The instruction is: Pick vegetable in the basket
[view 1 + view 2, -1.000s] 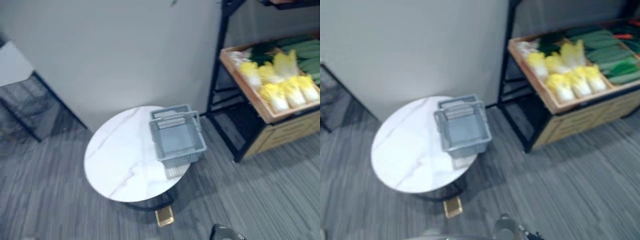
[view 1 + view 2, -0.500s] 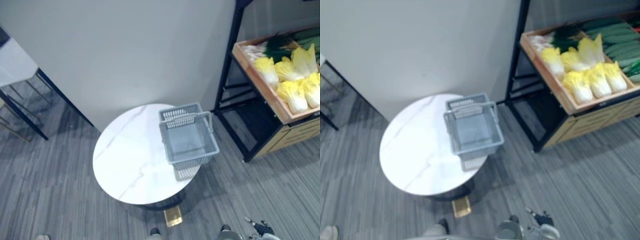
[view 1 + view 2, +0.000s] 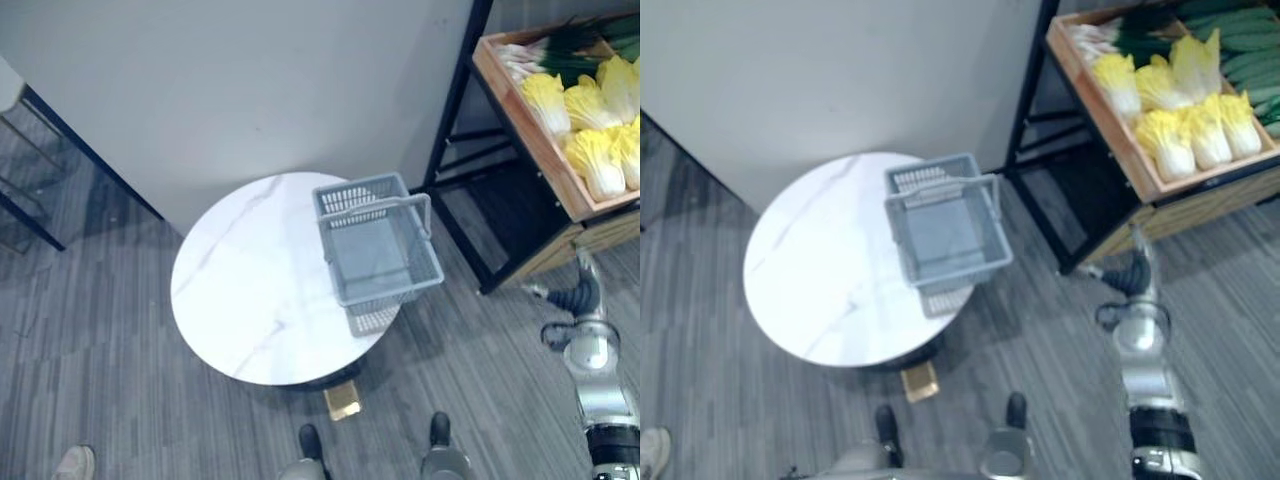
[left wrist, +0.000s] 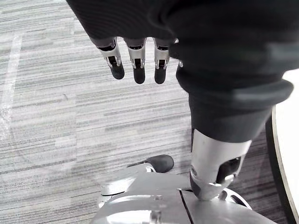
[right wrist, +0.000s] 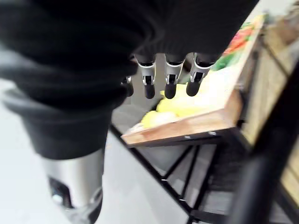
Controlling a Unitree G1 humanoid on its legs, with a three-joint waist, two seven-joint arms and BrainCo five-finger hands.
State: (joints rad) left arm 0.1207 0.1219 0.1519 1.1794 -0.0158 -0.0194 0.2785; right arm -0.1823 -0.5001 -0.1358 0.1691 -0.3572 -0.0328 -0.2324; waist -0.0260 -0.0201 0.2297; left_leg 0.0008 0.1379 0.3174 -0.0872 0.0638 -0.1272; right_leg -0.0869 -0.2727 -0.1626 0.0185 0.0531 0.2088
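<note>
An empty grey basket (image 3: pixel 392 291) sits at the edge of a round white marble counter (image 3: pixel 250 290), nearest the black-framed shelf (image 3: pixel 455 110). Yellow cabbages (image 3: pixel 590 160) lie in the shelf's wooden crate (image 3: pixel 527 135), none in the basket. The right hand (image 3: pixel 577 296) is stretched low toward the shelf, fingers (image 5: pixel 170 79) relaxed and holding nothing. The left hand (image 4: pixel 135 65) hangs over the carpeted floor (image 4: pixel 56 116), loose and empty.

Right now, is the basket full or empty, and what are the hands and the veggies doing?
basket: empty, upright on the round table.
yellow cabbages: lying in the wooden crate.
left hand: open, holding nothing, over the floor.
right hand: open, holding nothing, near the crate.
</note>
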